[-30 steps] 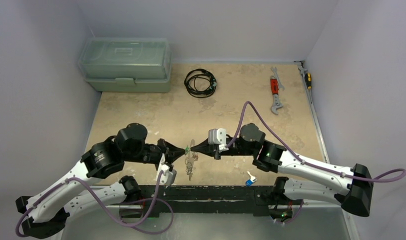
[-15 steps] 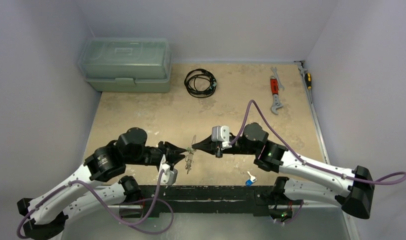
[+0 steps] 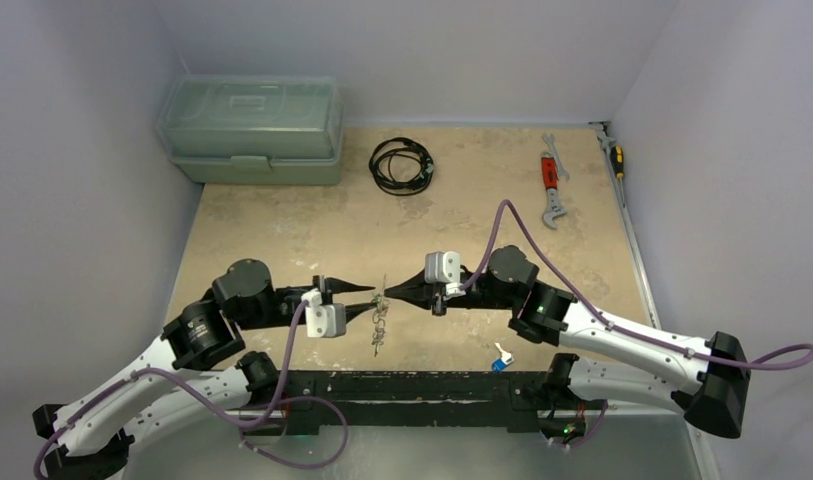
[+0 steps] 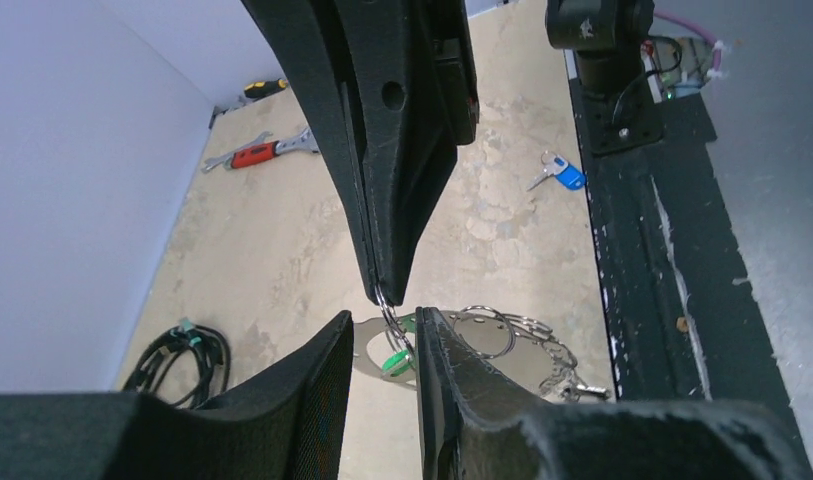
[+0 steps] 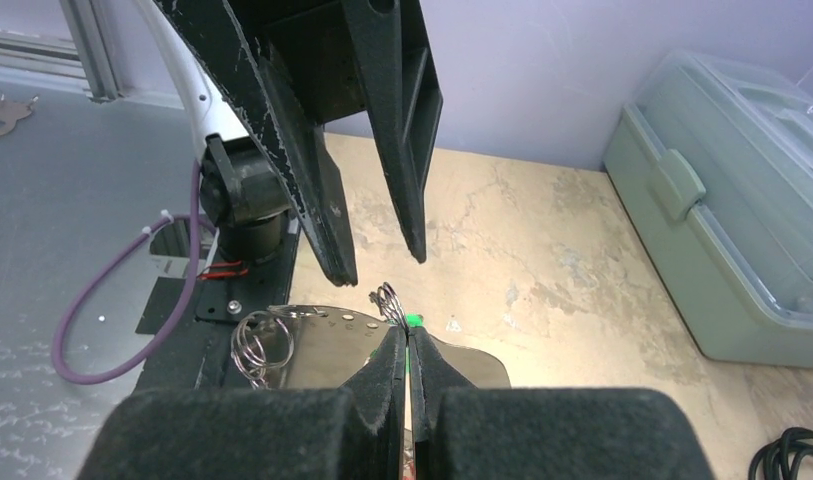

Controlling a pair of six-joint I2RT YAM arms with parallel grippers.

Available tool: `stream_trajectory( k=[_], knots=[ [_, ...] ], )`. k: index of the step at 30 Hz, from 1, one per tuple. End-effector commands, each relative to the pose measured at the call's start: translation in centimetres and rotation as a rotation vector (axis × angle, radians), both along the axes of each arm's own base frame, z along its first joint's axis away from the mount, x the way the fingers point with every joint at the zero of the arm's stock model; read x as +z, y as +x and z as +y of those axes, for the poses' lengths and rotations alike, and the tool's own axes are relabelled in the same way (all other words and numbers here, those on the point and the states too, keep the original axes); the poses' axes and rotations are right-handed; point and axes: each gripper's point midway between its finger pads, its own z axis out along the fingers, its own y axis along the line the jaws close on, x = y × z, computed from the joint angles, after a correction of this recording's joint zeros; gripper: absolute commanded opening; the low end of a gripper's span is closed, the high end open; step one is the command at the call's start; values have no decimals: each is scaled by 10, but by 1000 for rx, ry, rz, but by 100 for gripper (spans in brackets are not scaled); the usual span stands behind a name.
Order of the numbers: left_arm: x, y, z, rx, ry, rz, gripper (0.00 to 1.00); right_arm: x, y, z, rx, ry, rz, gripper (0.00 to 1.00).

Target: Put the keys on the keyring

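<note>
My right gripper [image 3: 387, 297] is shut on a small silvery ring. The ring [image 5: 385, 297] sticks out past its tips. A bundle of silvery wire rings and a shiny flat metal piece, the keyring [image 3: 379, 325], hangs below it over the table; it also shows in the left wrist view [image 4: 502, 335]. My left gripper [image 3: 372, 299] is open, with its fingers [image 5: 332, 240] either side of the small ring [image 4: 390, 318] and not touching it. A blue-headed key [image 3: 499, 359] lies on the table near the front edge.
A green toolbox [image 3: 252, 128] stands at the back left. A black cable coil [image 3: 400, 164] lies beside it. A red-handled wrench [image 3: 551, 185] and a screwdriver [image 3: 615, 155] lie at the back right. A black rail [image 3: 422, 385] runs along the front edge.
My left gripper has let go of the ring, opened and turned a little. My right gripper still holds the small silvery ring, and the bundle hangs from it.
</note>
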Motion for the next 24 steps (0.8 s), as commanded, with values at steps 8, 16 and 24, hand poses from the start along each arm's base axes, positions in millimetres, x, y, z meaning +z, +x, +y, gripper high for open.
stream_trajectory(
  k=[8,16,24],
  knots=[
    [8,10,-10,101,-149,182,28,38,2,-6,-28,135,-50,0],
    [1,17,-16,114,-168,186,20,40,1,-7,-27,143,-49,0],
    [-1,22,-22,112,-134,176,0,44,-4,-9,-9,158,-54,0]
  ],
)
